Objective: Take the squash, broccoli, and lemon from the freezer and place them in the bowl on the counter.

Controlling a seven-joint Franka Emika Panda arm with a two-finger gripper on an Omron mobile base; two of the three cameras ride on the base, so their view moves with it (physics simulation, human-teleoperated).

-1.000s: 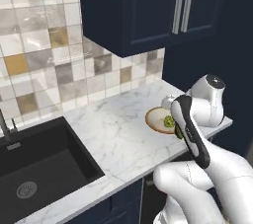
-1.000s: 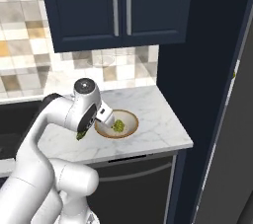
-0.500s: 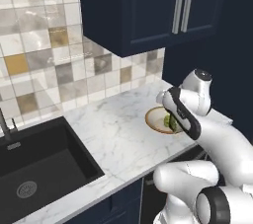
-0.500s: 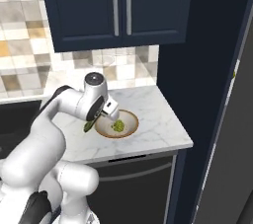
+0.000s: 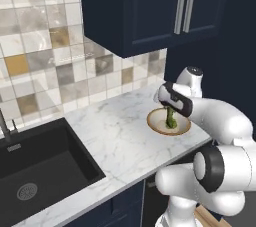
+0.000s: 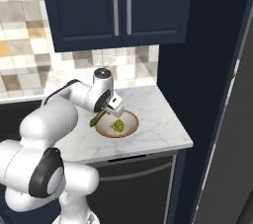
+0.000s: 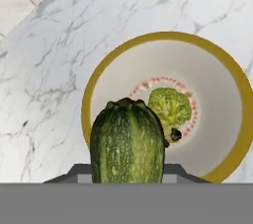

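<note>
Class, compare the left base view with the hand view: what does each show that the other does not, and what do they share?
Left base view only: the dark sink and the navy wall cabinets. Hand view only: the squash's striped end close up, and the ring of small pink marks around the broccoli. Both: the bowl on the marble counter, and the squash hanging over it.

1. Setting: a rendered home kitchen.
2. Counter (image 5: 115, 136): white marble with grey veins, set on dark navy base cabinets.
3. Wall cabinet (image 6: 116, 8): dark navy, two doors with slim vertical metal handles, mounted above the counter.
4. Backsplash (image 5: 45, 46): square tiles in beige, grey and ochre.
5. Sink (image 5: 37, 171): black basin with a round drain, recessed in the counter; a faucet (image 5: 4, 126) stands at its rear edge.
6. Bowl (image 7: 217, 99): stands on the counter, containing broccoli (image 7: 170, 107).
</note>
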